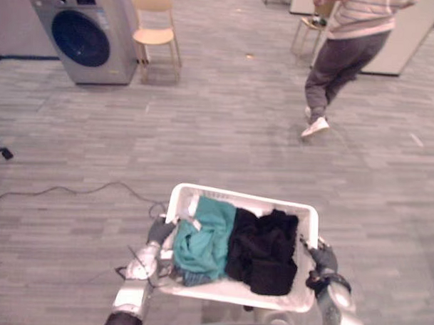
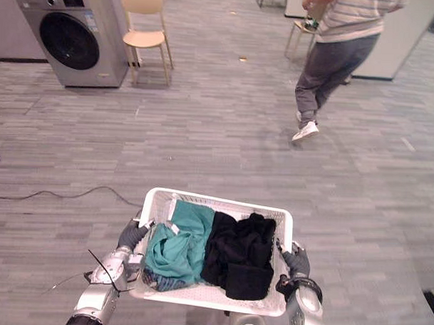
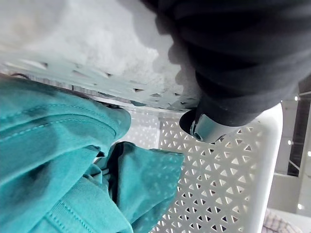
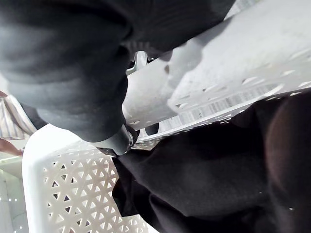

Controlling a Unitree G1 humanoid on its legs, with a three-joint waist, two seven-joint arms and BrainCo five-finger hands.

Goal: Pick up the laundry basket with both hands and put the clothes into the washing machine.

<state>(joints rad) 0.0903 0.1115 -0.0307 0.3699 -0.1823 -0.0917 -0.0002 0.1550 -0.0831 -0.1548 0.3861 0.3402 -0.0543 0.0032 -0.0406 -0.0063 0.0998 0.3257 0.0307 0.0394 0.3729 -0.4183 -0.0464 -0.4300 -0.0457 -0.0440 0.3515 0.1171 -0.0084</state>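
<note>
Left hand (image 2: 132, 234) and right hand (image 2: 297, 264) each curl fingers over a side rim of the white laundry basket (image 2: 223, 200); teal garment (image 2: 175, 246) by left fingers; black clothes (image 2: 239, 256) by right.

Floor (image 2: 204, 133) between the laundry basket (image 2: 223, 200) and the washing machine (image 2: 72, 36) is bare, an open run to the far left. The machine's round door (image 2: 68, 39) is closed and blocks the drum. A chair (image 2: 144, 33) sits just beside the machine on its right, so that side is tight. A person (image 2: 327, 59) is far right, well apart from the machine. Left hand (image 2: 131, 236) and right hand (image 2: 296, 264) are both curled on the basket's side rims.
</note>
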